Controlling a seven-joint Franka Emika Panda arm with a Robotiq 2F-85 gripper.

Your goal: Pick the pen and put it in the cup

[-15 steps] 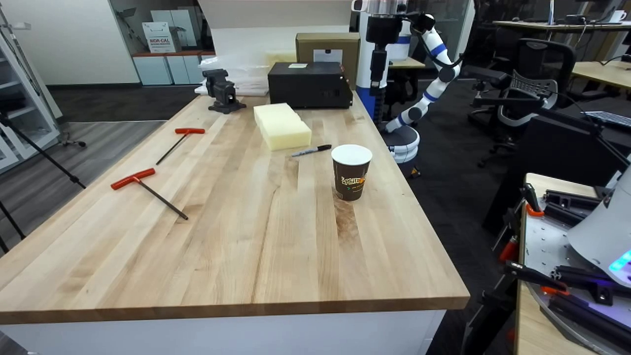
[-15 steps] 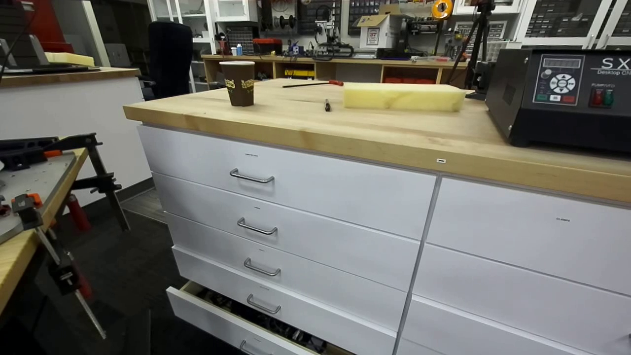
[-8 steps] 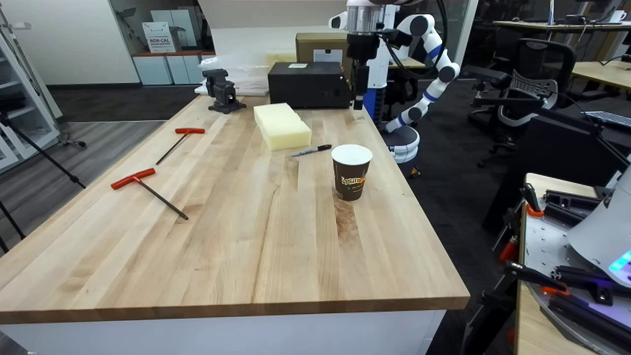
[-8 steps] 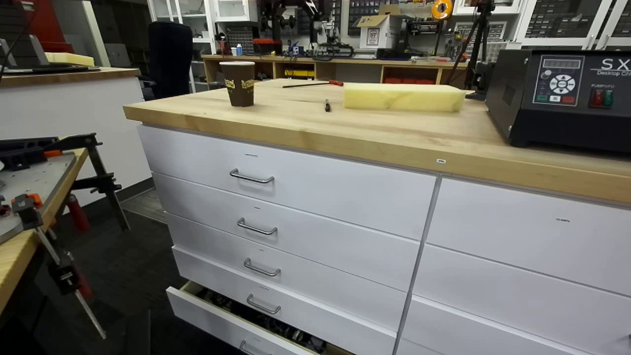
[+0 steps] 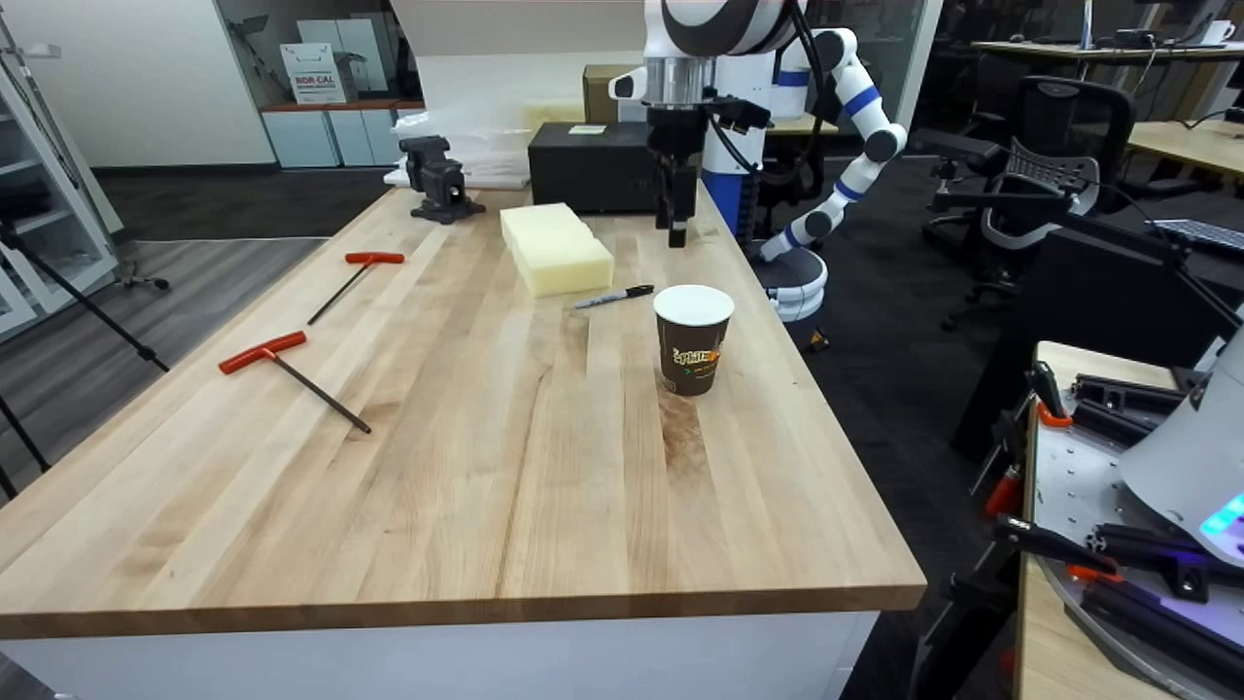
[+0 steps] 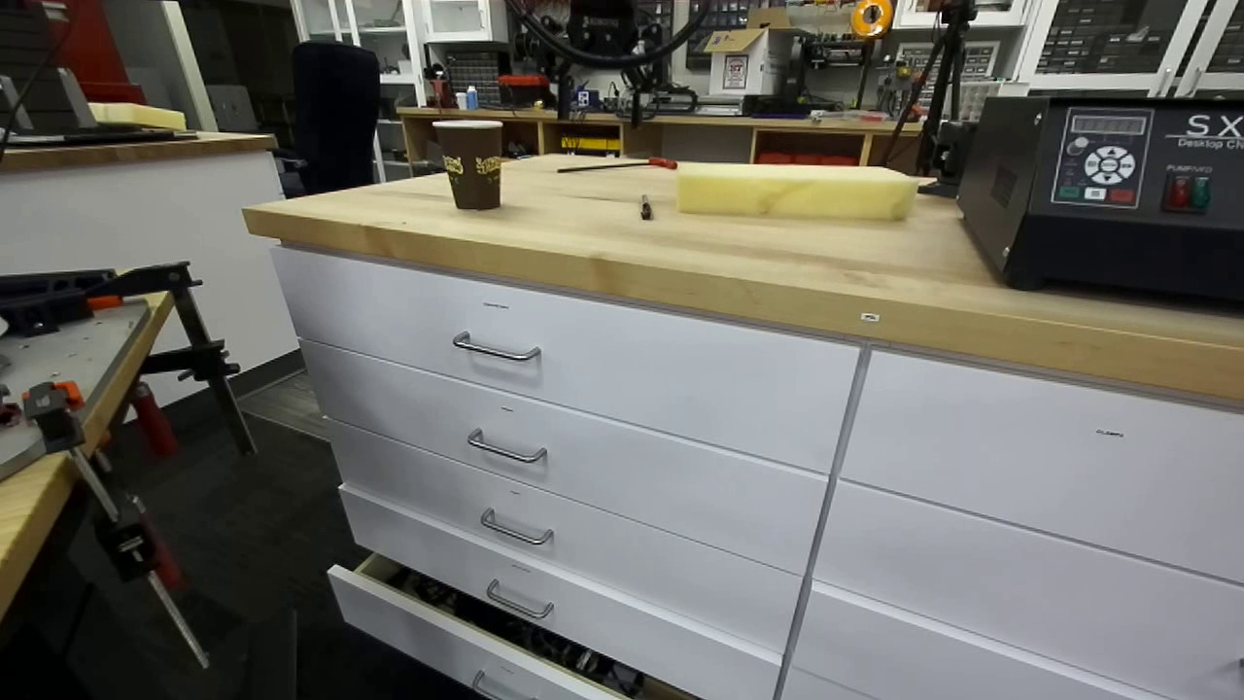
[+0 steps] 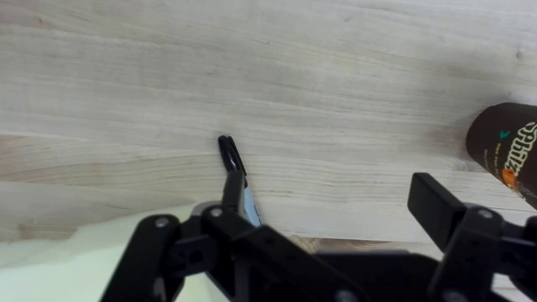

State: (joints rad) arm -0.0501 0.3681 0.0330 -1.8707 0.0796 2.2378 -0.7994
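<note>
From left, in an exterior view: red T-handle wrenches (image 5: 264,352) lie toward 9 o'clock; a foam block (image 5: 556,251) sits just beside a black-capped marker (image 5: 614,297); the claw (image 5: 671,234), spread wide and empty, hangs above the surface (image 5: 466,486); a Philz paper cup (image 5: 692,342) stands at the marker's 4 o'clock.

Free tabletop (image 7: 348,138) between pen (image 7: 233,160) and cup (image 7: 505,147)
</note>
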